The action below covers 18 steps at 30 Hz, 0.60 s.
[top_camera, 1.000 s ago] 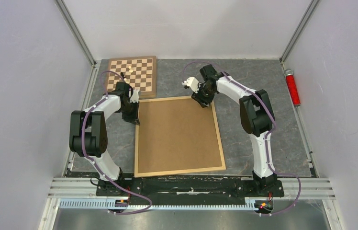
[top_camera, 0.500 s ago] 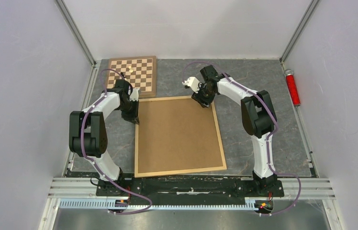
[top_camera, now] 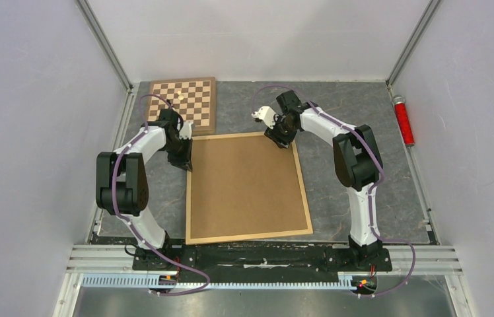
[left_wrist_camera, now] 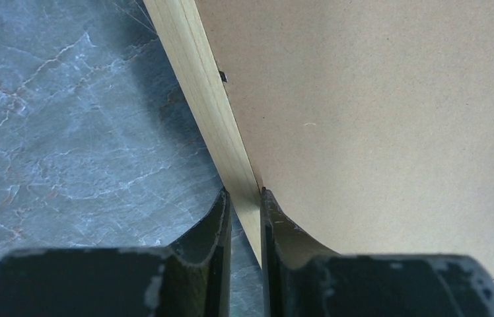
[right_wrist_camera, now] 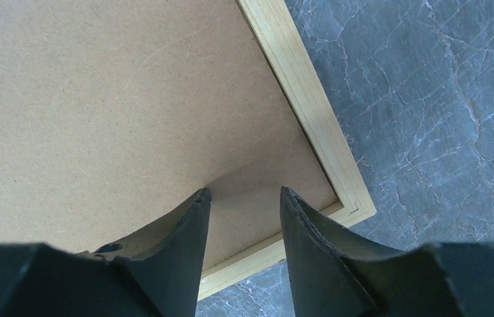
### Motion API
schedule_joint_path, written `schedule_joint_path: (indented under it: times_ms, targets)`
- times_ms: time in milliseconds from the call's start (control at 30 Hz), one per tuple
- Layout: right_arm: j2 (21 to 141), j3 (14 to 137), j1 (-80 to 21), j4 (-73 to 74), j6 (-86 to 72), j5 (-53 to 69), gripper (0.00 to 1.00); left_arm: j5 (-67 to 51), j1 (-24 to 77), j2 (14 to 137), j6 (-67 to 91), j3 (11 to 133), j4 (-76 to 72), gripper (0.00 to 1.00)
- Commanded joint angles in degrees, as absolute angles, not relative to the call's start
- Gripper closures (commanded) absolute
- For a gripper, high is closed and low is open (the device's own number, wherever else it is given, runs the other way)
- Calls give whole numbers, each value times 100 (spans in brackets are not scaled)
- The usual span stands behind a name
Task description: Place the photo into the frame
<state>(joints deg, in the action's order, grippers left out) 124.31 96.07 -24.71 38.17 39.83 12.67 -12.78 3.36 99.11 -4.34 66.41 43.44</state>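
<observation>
Two grippers attend the frame, which lies face down mid-table with the backing board seated in it. The left gripper clamps the rail at 10 o'clock, apparently as an anchor; the right gripper, fingers apart, poises over the board at 1 o'clock. The photo is not visible.

We see a dark grey, marble-veined surface spreading out under the left hand and the right hand. Plain pale walls close it in: a back wall beyond both hands and a side wall outward of each. Aluminium posts rise in the far corners. Slotted metal rails run behind the hands. The light is even and soft.
</observation>
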Motion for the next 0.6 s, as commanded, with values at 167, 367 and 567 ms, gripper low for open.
schedule_joint_path:
  times_ms: [167,367,567]
  targets:
    - [12589,9108,-2637,4206,3782,1458,50,-1881,477,10406,-709,6751,3598,83]
    - [12134,9197,-2631,4071,3662,1603,41,-1770,477,10538,-640,6698,3457,74]
    - [11566,9179,-2636,4043,3640,1979,37,-1668,475,10473,-580,6680,3445,50]
